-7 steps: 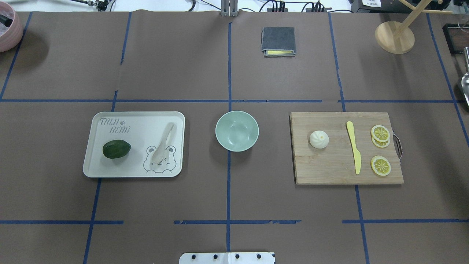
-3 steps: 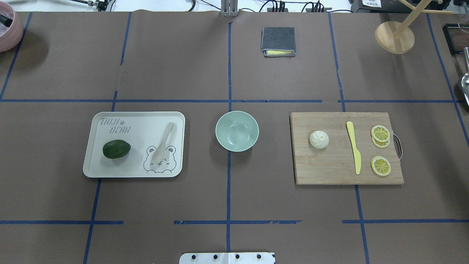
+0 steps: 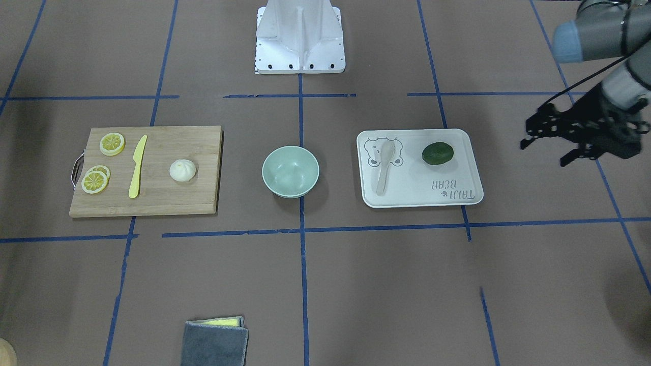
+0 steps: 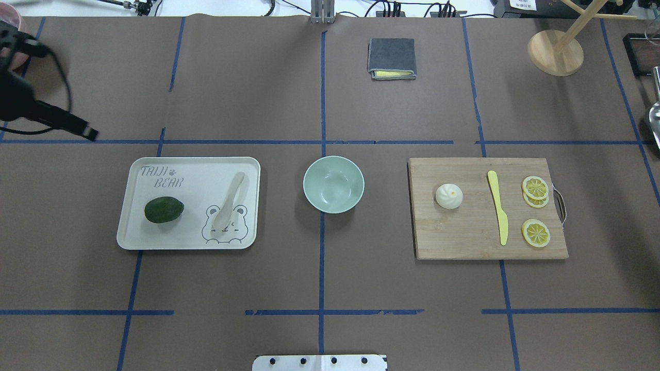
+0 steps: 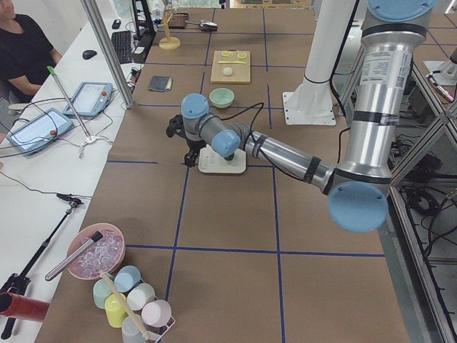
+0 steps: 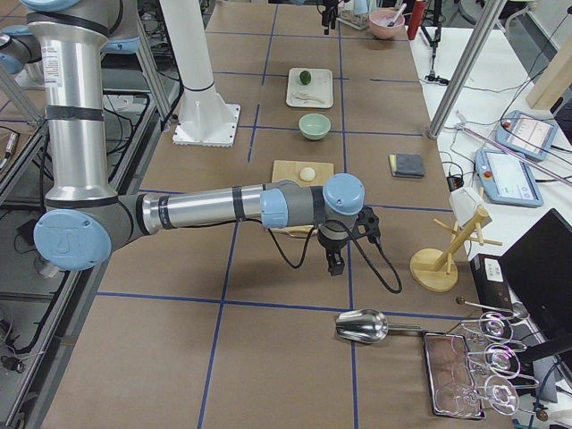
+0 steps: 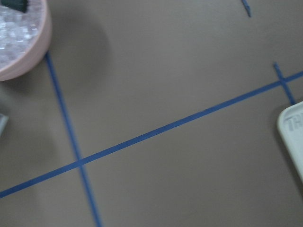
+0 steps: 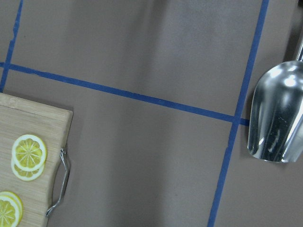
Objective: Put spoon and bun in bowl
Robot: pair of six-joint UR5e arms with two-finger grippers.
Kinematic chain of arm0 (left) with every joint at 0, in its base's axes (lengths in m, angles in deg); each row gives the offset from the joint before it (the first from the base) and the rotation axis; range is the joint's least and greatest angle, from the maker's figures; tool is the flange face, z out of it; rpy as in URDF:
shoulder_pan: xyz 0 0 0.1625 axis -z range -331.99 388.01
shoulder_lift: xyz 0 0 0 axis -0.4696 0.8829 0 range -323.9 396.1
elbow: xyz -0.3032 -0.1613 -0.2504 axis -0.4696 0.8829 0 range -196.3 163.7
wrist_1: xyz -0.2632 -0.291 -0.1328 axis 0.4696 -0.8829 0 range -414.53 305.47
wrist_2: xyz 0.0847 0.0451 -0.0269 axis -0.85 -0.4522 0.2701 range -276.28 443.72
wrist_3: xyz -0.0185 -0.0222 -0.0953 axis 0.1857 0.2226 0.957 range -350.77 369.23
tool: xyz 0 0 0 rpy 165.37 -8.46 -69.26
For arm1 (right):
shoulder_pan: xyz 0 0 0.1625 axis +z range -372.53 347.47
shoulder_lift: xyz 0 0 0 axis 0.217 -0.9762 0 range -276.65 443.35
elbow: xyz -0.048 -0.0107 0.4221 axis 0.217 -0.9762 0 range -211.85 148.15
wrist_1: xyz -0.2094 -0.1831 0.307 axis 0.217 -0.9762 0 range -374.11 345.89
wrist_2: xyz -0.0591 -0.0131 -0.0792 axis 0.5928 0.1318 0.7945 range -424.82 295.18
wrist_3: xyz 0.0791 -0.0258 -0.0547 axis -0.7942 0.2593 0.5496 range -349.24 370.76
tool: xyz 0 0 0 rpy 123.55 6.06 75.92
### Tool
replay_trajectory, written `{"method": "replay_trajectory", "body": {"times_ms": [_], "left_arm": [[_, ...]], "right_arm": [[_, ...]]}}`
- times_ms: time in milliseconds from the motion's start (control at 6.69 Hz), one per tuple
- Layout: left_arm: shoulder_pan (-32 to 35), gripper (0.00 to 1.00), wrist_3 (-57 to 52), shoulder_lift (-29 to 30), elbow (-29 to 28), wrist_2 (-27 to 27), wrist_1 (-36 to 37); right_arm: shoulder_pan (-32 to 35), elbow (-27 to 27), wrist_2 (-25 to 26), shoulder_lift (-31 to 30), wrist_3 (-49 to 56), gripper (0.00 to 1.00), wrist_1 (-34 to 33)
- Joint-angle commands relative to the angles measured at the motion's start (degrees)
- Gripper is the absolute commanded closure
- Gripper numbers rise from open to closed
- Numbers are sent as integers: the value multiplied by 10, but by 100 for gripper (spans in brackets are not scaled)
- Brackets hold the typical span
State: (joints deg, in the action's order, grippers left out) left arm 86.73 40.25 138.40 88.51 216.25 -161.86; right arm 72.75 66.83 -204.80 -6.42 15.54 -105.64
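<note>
Brown-papered table (image 4: 247, 93): spoon (image 4: 229, 202) on the tray (image 4: 191, 167), bowl (image 4: 333, 184) mid-table, bun (image 4: 449, 196) on the cutting board (image 4: 464, 237). Left gripper (image 4: 67, 93) hovers spread wide, well apart from the spoon; right gripper (image 6: 334, 261) beyond the board, its fingers spread wide

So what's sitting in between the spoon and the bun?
The mint-green bowl, empty, stands between the spoon on the tray and the bun on the cutting board. The overhead view shows it best.
</note>
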Motion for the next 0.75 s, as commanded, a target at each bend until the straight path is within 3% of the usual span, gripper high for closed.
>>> {"method": "replay_trajectory", "body": {"times_ms": [0, 150, 598], "left_arm": [[-166, 1, 158, 111, -28, -128, -2], [-183, 2, 159, 136, -67, -144, -3], [-217, 8, 149, 152, -113, -166, -7]], "right_arm": [[-14, 0, -10, -9, 0, 0, 12], [-20, 0, -10, -10, -1, 0, 12], [-25, 0, -14, -12, 0, 0, 12]]}}
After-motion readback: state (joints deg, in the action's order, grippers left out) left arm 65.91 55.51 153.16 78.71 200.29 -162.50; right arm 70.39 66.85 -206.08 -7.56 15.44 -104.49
